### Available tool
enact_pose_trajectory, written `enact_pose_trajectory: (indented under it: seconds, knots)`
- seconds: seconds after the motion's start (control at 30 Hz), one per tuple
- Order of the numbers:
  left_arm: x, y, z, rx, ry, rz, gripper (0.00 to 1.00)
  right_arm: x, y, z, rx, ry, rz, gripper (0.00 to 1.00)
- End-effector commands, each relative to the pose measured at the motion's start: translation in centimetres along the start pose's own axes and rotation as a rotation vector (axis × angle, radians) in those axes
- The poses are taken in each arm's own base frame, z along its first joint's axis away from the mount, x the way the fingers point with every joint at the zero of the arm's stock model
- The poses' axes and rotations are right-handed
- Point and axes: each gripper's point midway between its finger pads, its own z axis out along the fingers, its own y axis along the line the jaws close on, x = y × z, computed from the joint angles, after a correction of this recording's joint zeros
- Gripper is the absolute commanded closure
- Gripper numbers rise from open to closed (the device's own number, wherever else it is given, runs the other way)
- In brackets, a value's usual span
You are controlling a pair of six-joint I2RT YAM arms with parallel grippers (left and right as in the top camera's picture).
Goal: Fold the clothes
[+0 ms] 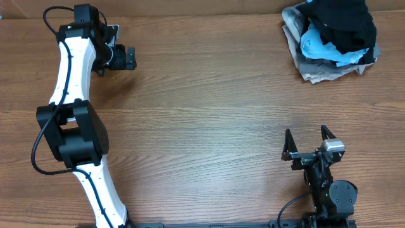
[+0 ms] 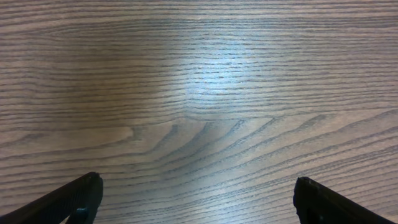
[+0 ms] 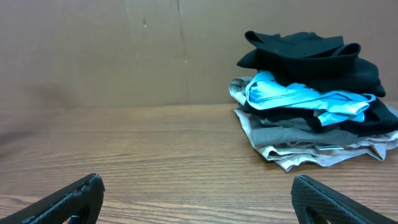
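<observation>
wooden table (image 1: 202, 114), black t-shirt (image 1: 342, 22) atop pile (image 1: 316, 68), well apart from gaping left claw (image 1: 134, 57) and gaping right claw (image 1: 306, 133)

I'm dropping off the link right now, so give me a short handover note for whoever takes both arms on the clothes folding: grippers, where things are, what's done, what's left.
Left gripper: open, empty, over the bare wooden table at the far left.
Right gripper: open, empty, at the near right, facing the heap.
Clothes: the crumpled black soft-cloth T-shirt lies on top of a heap in the far right corner, over a light blue garment and a grey-tan garment.
Done: nothing; the shirt is neither spread nor folded.
Left: probably lift the black shirt off the heap, lay it flat mid-table, then fold it.
</observation>
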Motion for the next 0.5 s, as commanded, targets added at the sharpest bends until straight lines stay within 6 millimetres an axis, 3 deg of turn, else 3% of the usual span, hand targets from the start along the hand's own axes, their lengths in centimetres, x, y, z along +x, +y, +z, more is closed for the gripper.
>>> enact_pose_trajectory:
  seconds: [0.0,0.2,0.47]
  knots:
    - [-0.3,-0.5,-1.3,0.001,-0.025,-0.011,0.0,0.1,-0.2,0.0,0.009,-0.006,0.004,0.0]
    - [-2.2,-1.7,-8.7,-0.012,-0.18,0.018,0.0,0.1,-0.2,0.0,0.009,-0.006,0.004,0.0]
    - [-2.1,-4.8,-23.3,-0.031,-0.476,0.081,0.0,0.1,-0.2,0.0,0.009,-0.006,0.004,0.0]
